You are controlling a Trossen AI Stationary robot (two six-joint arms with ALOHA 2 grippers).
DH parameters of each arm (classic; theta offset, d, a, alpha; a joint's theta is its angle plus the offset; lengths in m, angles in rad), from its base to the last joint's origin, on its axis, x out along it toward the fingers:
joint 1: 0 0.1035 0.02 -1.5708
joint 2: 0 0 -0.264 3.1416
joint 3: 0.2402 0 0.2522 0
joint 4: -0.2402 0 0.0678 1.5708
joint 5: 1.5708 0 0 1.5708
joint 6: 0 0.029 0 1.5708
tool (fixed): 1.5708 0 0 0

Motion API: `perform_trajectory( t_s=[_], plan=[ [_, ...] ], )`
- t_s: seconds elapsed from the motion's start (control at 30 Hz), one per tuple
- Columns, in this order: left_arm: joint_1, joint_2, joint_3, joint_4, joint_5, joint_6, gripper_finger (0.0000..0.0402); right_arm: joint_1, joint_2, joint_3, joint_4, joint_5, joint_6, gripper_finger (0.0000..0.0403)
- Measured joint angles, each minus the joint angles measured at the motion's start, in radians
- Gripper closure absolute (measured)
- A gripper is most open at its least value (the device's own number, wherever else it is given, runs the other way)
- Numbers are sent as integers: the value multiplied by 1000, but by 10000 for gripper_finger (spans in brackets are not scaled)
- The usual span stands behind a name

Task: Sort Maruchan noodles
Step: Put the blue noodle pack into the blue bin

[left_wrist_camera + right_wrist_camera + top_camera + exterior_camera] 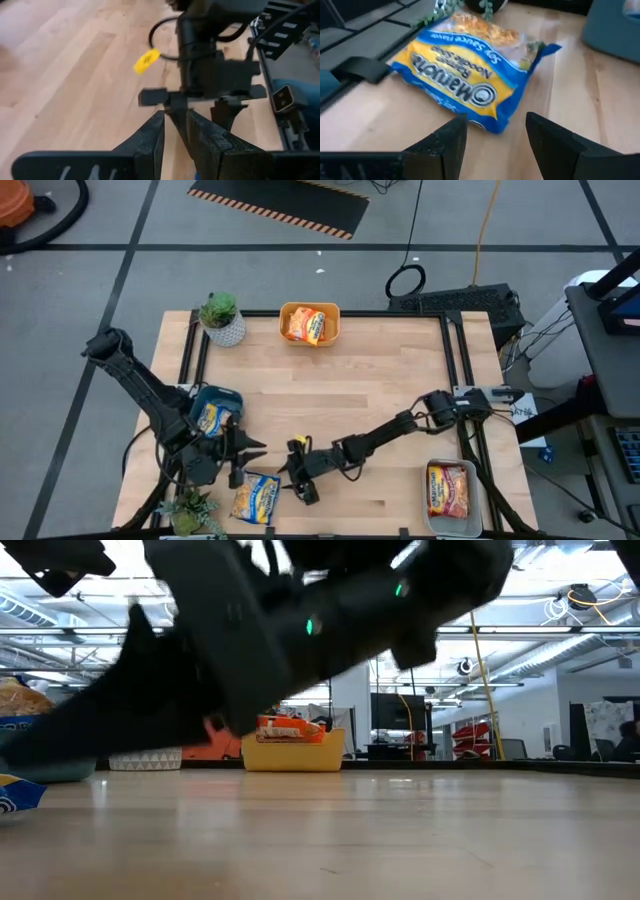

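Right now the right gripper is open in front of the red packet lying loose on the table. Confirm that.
Wrong colour. The packet in front of the open right gripper is blue and yellow, not red, as the right wrist view shows. The rest holds: it lies loose on the table, and the gripper is open and not touching it.

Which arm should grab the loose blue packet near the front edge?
Right. The right gripper is open, facing the blue packet just ahead. The left gripper is nearly closed and points away.

Overhead cam, table-level cam, 2 wrist cams close-up.
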Motion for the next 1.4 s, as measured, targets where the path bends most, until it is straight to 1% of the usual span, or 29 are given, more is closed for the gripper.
perform_trajectory(
  t_s=[0.17, 0.37, 0.47, 0.53, 0.63, 0.8, 0.97, 1.1, 1.27, 1.4],
  plan=[
    [40, 0, 0, -1, 0, 81, 316, -34, 68, -1, 68, -84, -15, 204],
    [89, 0, -1, -21, 1, 158, 316, -63, 111, 1, 113, -111, -47, 204],
    [110, 0, -1, -40, 1, 173, 316, -74, 111, 1, 116, -158, -82, 211],
    [122, 0, -1, -53, 2, 186, 316, -78, 112, 1, 122, -187, -96, 225],
    [149, 0, -1, -62, 2, 200, 316, -79, 113, 1, 129, -193, -105, 258],
    [190, 0, -1, -61, 9, 220, 316, -78, 114, 0, 139, -204, -123, 328],
    [223, 0, -1, -61, 55, 228, 316, -78, 115, -1, 147, -198, -122, 393],
    [230, 0, -1, -64, 74, 218, 316, -79, 100, -1, 121, -187, -121, 396],
    [226, 0, 0, -77, 128, 179, 316, -80, 42, -4, 50, -162, -138, 402],
    [221, -1, -1, -91, 145, 142, 316, -76, -13, -4, -51, -106, -159, 402]
  ],
)
